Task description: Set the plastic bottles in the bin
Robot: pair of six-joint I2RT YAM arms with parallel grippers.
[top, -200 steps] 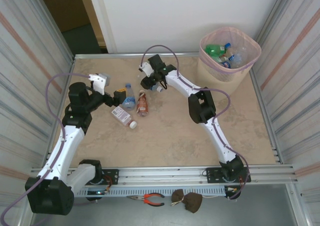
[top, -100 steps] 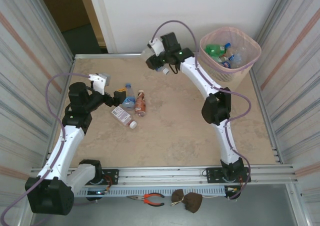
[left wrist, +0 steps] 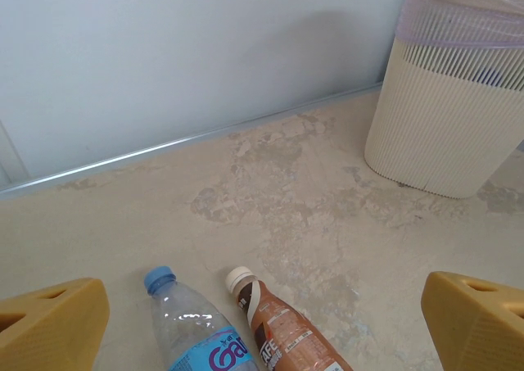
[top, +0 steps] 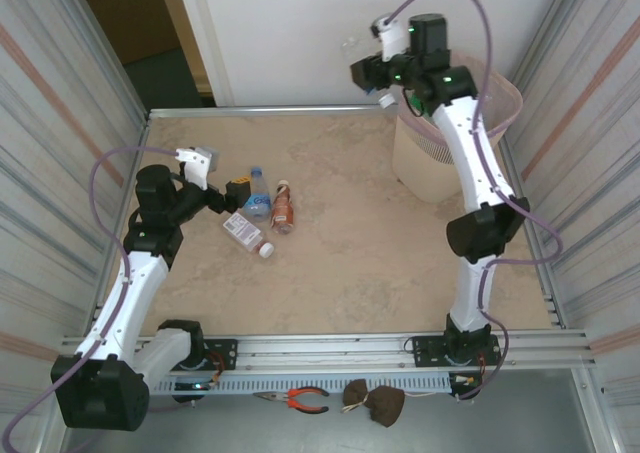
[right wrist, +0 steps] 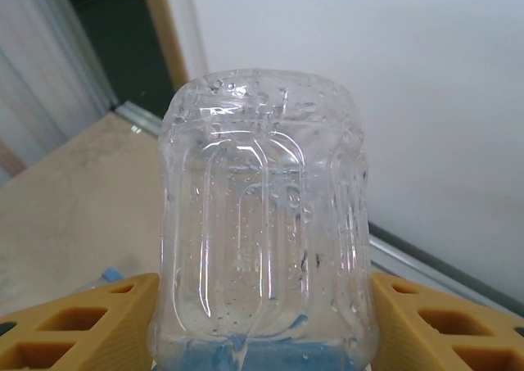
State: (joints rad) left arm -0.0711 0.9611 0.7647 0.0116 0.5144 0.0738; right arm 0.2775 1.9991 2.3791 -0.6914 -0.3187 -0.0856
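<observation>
The clear plastic bottle (right wrist: 262,215) looks glossy. The table (left wrist: 327,199) is matt, mottled like stone. The bin (left wrist: 442,117) is ribbed plastic.

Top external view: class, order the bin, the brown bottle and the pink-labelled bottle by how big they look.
1. bin, largest by far.
2. brown bottle and pink-labelled bottle: too alike to rank.

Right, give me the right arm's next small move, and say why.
Probably swing a little further right before letting go. The right end effector grips a clear bottle, raised, but from above it appears beside the left rim of the bin, not over the opening. Releasing here might drop it on the table.
</observation>
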